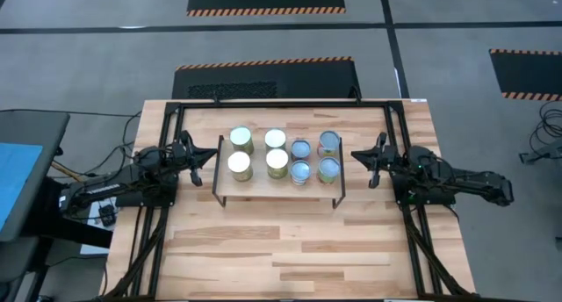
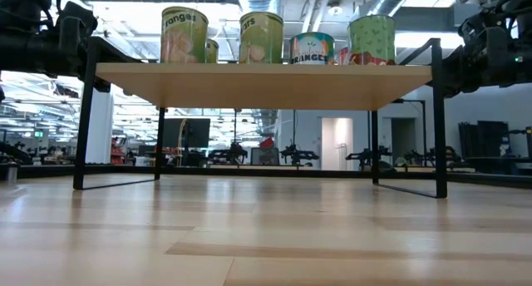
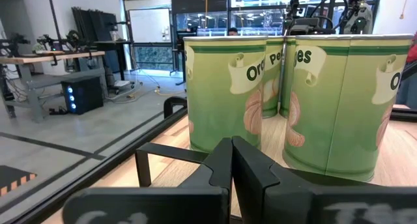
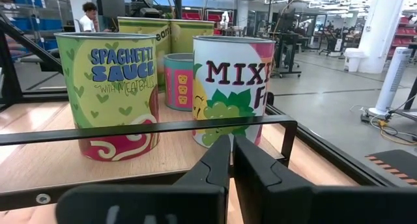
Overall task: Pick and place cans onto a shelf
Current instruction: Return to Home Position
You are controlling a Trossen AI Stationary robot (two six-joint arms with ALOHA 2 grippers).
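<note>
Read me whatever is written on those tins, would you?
"SPAGHETTI SAUCE", smaller "WITH MEATBALLS": green-and-yellow can, right wrist view.
"MIXE" over "F", cut off: white can beside it.
"ORANGES": blue can, low view.
"ranges", cut off: tall green can, low view.
The remaining lettering is cut off or too blurred to read.

From above, mid-frame, I see mostly the tops of the cans (image 1: 277, 162); their labels are unreadable. At table height the back row shows only as slivers behind the front ones on the shelf (image 2: 262, 85). Past my left pincer (image 3: 231, 142), the green can (image 3: 345, 107) at right is whole, its lettering broken by the can's curve. Past my right pincer (image 4: 232, 139), a small can (image 4: 177, 81) sits half hidden between two bigger ones.
</note>
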